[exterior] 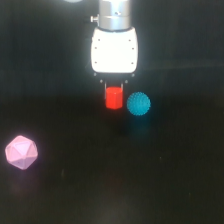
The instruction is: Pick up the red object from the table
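Note:
The red object [114,98] is a small bright red short cylinder. It sits directly under the white gripper body, between the dark fingers of my gripper [114,100]. The fingers are black against the black table [165,190] and barely show, but they appear closed on the red object's sides. Whether the red object rests on the table or hangs just above it cannot be told.
A cyan spiky ball [138,104] lies just to the exterior view's right of the red object, nearly touching it. A pink polyhedron [21,152] lies far off at the exterior view's lower left.

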Motion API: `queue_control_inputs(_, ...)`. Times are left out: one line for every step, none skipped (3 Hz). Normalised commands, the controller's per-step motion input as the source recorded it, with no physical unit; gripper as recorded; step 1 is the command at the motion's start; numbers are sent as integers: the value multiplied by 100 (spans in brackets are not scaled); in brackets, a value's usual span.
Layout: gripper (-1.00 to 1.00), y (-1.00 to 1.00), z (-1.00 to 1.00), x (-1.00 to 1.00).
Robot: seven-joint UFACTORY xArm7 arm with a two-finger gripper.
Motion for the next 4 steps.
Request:
queue_control_inputs(-98, 39, 100, 39)
queue_control_inputs(-100, -56, 94, 24)
queue_control_inputs(-100, -79, 69, 1)
queue_control_inputs(-96, 2, 100, -14)
